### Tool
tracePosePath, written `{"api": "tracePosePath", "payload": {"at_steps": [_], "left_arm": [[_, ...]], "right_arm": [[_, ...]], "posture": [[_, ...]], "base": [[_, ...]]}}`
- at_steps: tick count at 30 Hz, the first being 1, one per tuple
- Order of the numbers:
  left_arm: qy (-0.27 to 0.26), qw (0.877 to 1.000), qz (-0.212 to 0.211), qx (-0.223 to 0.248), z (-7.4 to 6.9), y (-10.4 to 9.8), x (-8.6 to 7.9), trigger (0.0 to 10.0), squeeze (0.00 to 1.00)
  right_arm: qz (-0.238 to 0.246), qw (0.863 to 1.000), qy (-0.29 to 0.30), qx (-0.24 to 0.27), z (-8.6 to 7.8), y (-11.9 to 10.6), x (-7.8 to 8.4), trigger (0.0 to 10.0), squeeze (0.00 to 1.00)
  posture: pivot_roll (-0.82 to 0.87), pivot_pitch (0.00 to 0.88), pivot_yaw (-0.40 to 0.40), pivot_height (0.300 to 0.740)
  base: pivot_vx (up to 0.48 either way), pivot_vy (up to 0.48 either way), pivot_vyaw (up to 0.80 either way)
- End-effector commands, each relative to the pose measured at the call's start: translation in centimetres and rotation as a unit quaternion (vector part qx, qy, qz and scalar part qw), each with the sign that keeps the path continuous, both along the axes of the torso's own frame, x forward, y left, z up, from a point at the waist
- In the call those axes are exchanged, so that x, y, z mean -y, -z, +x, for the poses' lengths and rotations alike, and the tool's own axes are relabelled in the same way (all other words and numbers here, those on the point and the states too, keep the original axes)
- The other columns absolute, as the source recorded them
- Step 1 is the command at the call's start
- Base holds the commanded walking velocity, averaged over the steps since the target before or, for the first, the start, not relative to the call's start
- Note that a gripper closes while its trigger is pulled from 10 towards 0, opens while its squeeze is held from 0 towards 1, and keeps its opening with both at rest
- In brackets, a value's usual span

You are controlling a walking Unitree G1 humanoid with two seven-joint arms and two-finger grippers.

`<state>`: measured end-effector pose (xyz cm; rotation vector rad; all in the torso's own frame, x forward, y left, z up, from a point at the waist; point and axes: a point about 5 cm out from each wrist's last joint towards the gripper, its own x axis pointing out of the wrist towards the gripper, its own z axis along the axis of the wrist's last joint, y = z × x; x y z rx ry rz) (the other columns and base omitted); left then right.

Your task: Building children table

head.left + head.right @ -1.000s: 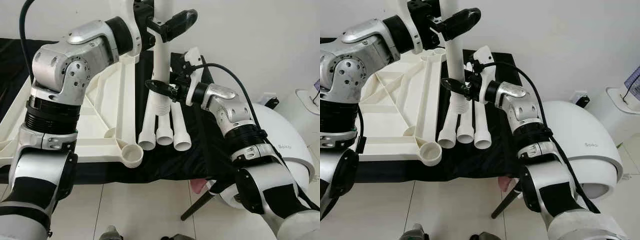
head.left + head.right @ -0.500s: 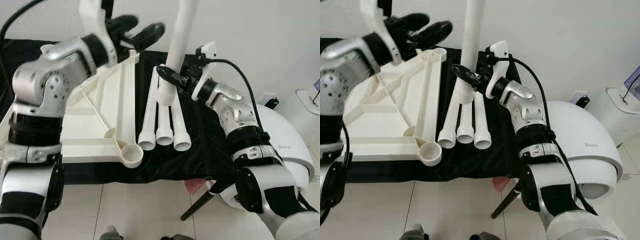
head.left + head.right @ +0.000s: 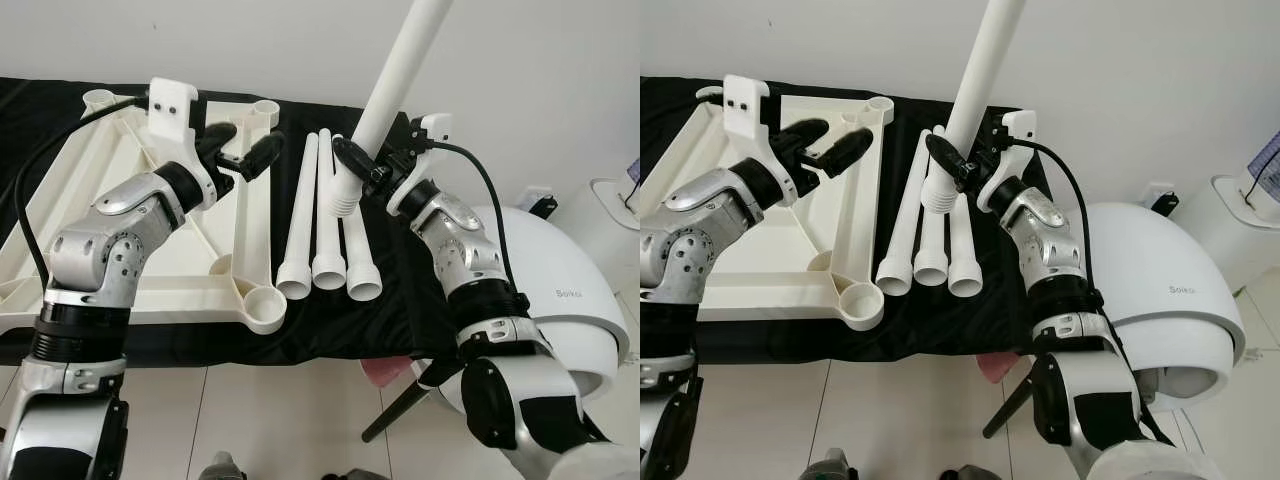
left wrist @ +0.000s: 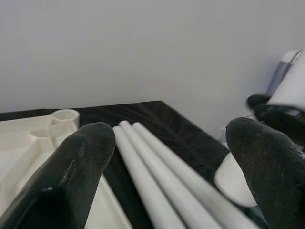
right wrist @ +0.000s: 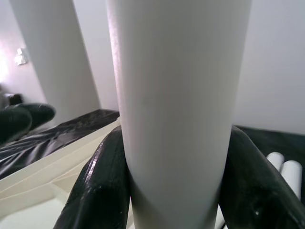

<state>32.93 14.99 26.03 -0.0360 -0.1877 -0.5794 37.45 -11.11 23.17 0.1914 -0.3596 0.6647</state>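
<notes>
Nearest, a cream table frame [image 3: 130, 290] lies upside down on a black cloth [image 3: 400, 310], with round corner sockets and ribbed braces. Just beside it lie three white legs [image 3: 322, 230], side by side, open ends toward the robot. The left gripper [image 3: 238, 152] hovers above the frame's right rail, fingers spread wide, empty. The right gripper [image 3: 362, 168] is clamped around a fourth leg [image 3: 400, 70] near its threaded end; this smooth white tube tilts up toward the wall
</notes>
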Motion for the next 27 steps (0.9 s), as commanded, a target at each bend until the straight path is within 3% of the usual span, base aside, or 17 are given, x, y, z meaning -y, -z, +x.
{"api": "tracePosePath", "payload": {"at_steps": [1, 6, 12, 27], "left_arm": [[-0.109, 0.994, -0.004, 0.007, 0.2, 0.7, -1.1, 10.0, 0.00], [-0.130, 0.991, -0.003, 0.010, -0.3, 1.3, -1.5, 10.0, 0.00], [-0.137, 0.990, 0.016, -0.007, -1.1, 3.6, -1.3, 10.0, 0.00], [-0.157, 0.987, -0.003, -0.023, -1.1, 4.4, -1.3, 10.0, 0.00]], "right_arm": [[0.009, 1.000, 0.020, 0.022, -0.4, -0.2, 0.2, 10.0, 0.00], [0.026, 0.999, 0.024, 0.018, -0.8, 0.2, -0.1, 10.0, 0.00], [0.046, 0.998, 0.035, 0.012, -1.5, 0.9, -0.5, 10.0, 0.00], [0.046, 0.997, 0.054, 0.010, -1.8, 1.1, -0.3, 10.0, 0.00]], "posture": [[0.09, 0.000, -0.053, 0.740], [0.09, 0.000, -0.050, 0.740], [0.09, 0.000, -0.045, 0.740], [0.08, 0.000, -0.038, 0.740]], "base": [[0.000, 0.000, 0.00], [0.000, 0.000, 0.00], [0.000, 0.000, 0.00], [0.000, 0.019, 0.00]]}}
